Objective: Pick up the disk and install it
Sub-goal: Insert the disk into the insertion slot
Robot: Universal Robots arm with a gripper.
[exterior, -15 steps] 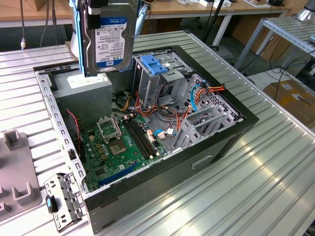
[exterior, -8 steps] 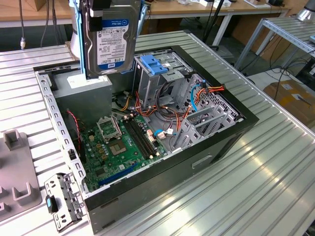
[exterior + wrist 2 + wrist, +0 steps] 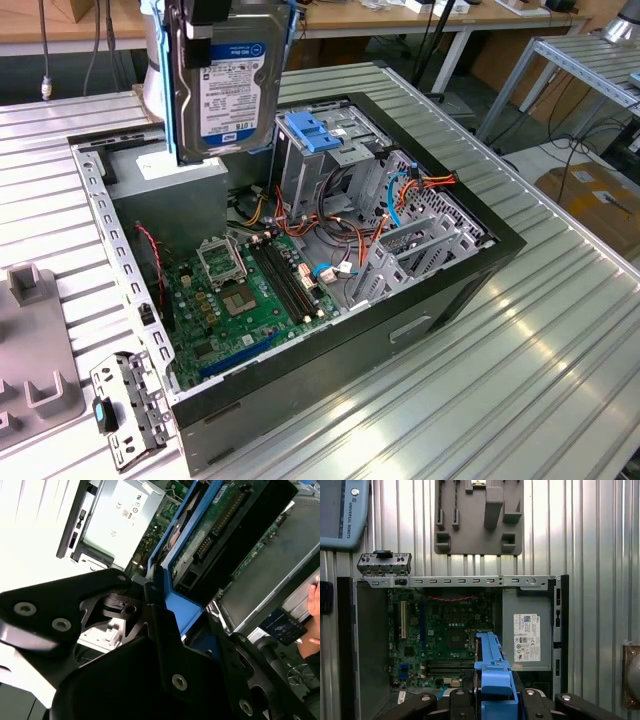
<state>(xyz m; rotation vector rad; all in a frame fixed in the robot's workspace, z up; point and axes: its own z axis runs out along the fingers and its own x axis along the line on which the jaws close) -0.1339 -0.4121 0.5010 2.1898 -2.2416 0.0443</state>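
1. the gripper [image 3: 495, 705] is pinching the disk [image 3: 232, 90]. its jaws are pressed onto the blue side rail [image 3: 492, 665] at the upper end. the drive hangs upright straight beneath the tool, and its label faces out in the exterior view.
2. the disk is held in the air, resting on nothing. its lower edge is above the grey power supply box [image 3: 170, 190] (the one with the plain white sticker), and as far as we can tell it does not touch it.
3. directly below the tool lies the open computer case [image 3: 440, 300]. in the first wrist view we look down past the rail and see the motherboard [image 3: 445, 630] and the power supply box side by side.
4. the drive cage [image 3: 340, 170], with the flat blue clip [image 3: 310, 130] on top, sits lower than the tool. it is near, on the exterior view's right of the tool, but not underneath it.
5. we judge the pick-up done and the install step in hand, since the drive is carried but not yet seated.
6. as we read it, what remains calls for three things:
   - bringing the tool over the cage
   - lining the disk's rails up with the bay's guides
   - lowering it with a firm grip, clear of the orange cables [image 3: 435, 182] just beside the cage
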